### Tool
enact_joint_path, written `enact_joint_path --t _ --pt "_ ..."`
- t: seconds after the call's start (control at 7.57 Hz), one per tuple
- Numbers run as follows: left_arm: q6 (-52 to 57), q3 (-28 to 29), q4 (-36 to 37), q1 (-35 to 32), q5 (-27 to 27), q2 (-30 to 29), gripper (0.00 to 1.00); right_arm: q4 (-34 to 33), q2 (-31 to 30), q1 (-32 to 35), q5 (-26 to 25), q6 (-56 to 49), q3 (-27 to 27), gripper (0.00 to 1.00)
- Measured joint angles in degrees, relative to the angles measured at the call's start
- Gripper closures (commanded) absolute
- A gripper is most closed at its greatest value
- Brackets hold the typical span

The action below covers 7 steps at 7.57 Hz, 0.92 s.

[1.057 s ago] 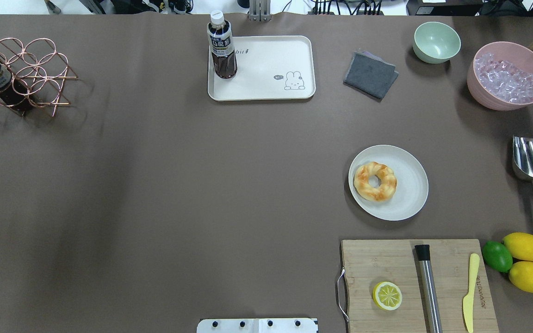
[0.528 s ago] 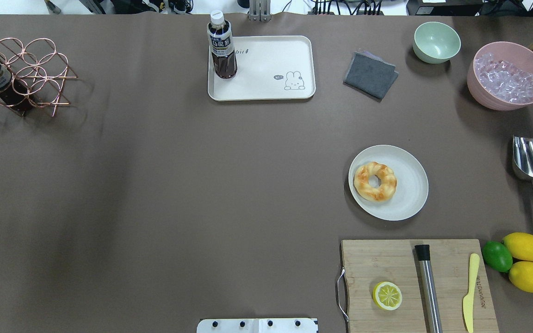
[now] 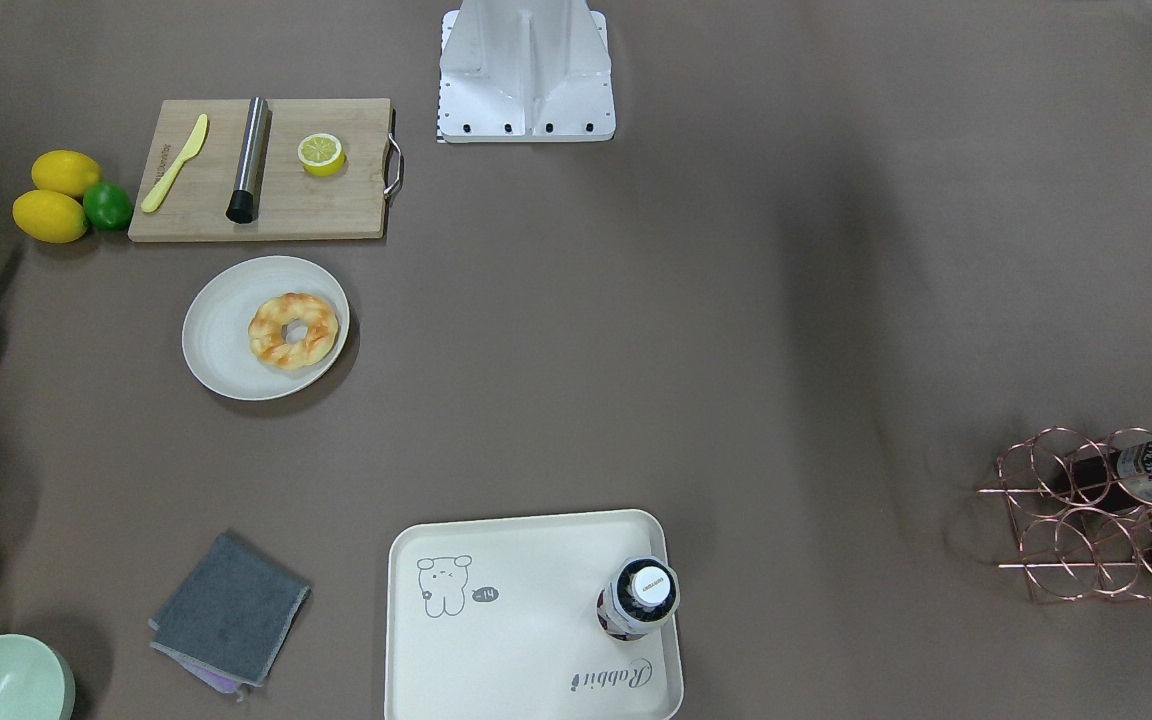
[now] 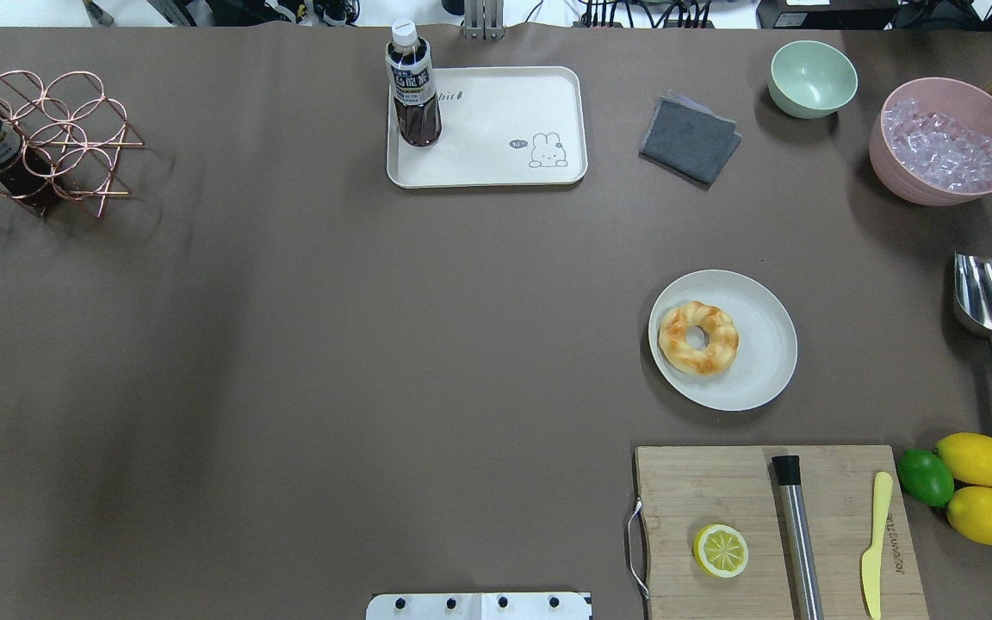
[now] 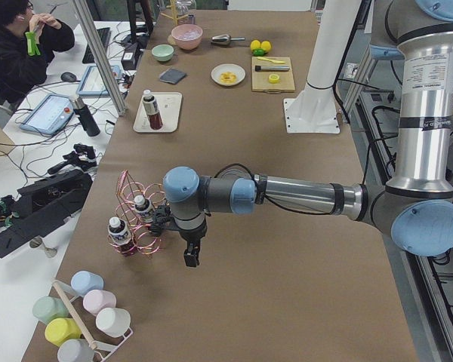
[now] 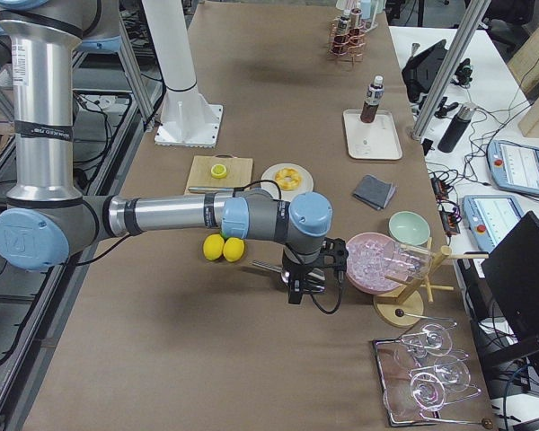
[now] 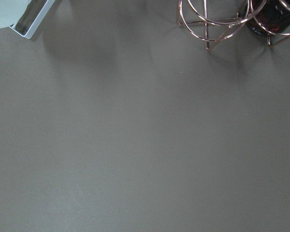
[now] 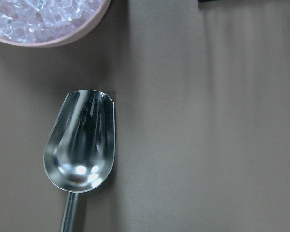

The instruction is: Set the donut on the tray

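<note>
The donut (image 4: 698,337) lies on the left part of a round off-white plate (image 4: 763,344) at mid-right; it also shows in the front view (image 3: 293,330). The cream tray (image 4: 496,129) sits at the far middle of the table, with a dark drink bottle (image 4: 412,86) standing in its left corner. My left gripper (image 5: 190,256) hangs beside the copper rack and shows only in the exterior left view. My right gripper (image 6: 296,292) hangs near the pink bowl and shows only in the exterior right view. I cannot tell whether either gripper is open or shut.
A grey cloth (image 4: 690,139), a green bowl (image 4: 812,77) and a pink bowl of ice (image 4: 944,142) stand at the far right. A steel scoop (image 4: 989,301) lies right of the plate. The cutting board (image 4: 703,491) holds a lemon half. A copper rack (image 4: 40,142) stands far left.
</note>
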Motion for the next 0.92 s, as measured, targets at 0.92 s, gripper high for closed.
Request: enact_joint_path --t 0.92 --pt "0.0 -0.11 -0.09 0.0 0.04 0.98 0.02 26.36 -0.02 -15.51 5.36 32.86 3.22 0.0"
